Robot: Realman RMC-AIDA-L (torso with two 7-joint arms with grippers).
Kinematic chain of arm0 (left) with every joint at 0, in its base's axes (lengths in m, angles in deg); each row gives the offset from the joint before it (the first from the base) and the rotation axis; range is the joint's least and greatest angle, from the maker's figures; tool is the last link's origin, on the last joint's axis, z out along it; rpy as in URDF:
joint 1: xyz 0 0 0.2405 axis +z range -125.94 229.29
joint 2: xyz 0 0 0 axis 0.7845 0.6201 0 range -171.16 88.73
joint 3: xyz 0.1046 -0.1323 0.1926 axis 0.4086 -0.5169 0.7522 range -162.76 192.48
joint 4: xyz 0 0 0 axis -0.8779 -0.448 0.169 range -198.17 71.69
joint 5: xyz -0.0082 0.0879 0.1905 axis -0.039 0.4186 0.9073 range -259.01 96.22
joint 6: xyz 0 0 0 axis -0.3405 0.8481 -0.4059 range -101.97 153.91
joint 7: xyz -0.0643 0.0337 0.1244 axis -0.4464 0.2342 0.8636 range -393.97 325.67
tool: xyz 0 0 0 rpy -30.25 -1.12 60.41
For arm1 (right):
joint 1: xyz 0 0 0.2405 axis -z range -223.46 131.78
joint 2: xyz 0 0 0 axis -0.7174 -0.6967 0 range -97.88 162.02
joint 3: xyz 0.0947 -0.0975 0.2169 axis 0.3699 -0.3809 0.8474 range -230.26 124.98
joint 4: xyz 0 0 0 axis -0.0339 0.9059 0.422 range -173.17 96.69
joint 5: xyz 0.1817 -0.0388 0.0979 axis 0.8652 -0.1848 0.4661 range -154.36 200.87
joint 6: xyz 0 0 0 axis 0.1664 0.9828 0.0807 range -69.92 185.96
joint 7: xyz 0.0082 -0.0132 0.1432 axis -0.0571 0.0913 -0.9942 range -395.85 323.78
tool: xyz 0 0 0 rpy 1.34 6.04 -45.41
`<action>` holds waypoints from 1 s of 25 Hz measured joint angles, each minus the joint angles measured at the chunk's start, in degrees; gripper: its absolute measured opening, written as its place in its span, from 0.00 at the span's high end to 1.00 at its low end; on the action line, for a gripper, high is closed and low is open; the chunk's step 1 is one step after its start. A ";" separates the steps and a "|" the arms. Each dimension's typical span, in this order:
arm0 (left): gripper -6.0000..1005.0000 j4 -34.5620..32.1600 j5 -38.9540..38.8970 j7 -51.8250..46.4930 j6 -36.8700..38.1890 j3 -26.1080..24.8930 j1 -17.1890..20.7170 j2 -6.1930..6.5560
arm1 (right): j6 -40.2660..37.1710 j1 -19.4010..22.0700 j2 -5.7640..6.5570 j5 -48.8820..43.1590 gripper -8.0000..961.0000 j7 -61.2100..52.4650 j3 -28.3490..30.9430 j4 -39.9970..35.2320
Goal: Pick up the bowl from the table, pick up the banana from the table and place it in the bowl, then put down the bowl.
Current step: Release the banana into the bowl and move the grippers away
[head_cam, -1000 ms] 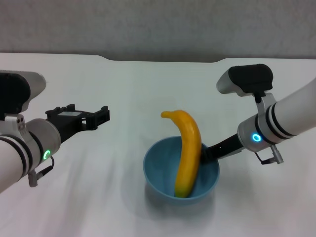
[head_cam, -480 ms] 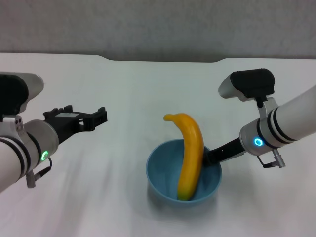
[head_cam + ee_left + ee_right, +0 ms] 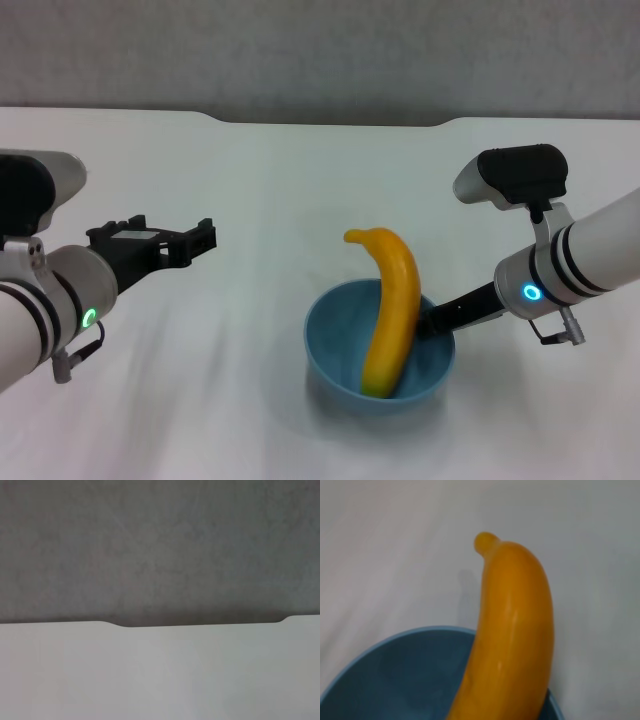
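At bowl rim, right tool; left tool aloft.

The bowl is round, light blue and glossy inside, sitting upright low on the white table, toward five o'clock from the tabletop's middle. The banana stands in it on a slant: its lower end rests on the bowl's floor near six o'clock, its yellow-orange body leans on the rim at about one o'clock, and its curved upper end pokes well above the rim, hooking toward ten o'clock. The table's far edge shows a shallow notch at twelve o'clock.
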 joint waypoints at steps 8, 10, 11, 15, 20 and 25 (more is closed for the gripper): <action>0.13 0.00 0.00 0.00 -0.56 0.14 0.31 0.01 | 0.41 2.28 0.02 0.00 0.79 0.58 -0.54 4.26; 0.13 -0.14 -0.04 0.00 -0.57 0.10 0.41 0.05 | 0.69 3.55 0.09 0.00 0.70 0.52 -1.09 6.64; 0.13 -0.31 -0.04 0.00 -0.57 0.06 0.45 0.08 | 1.01 4.32 0.13 0.00 0.66 0.40 -1.37 8.10; 0.13 -0.60 -0.04 0.00 -0.56 0.01 0.55 0.09 | 2.72 6.64 0.22 -0.09 0.49 0.13 -1.74 12.42; 0.13 -0.67 -0.04 0.00 -0.81 -0.27 1.26 0.08 | 4.40 10.36 0.45 -0.73 0.34 0.05 -1.61 17.94; 0.13 -0.67 0.23 0.00 -2.19 -0.63 2.68 0.08 | 5.26 16.06 0.72 -1.04 0.33 0.08 -0.88 26.57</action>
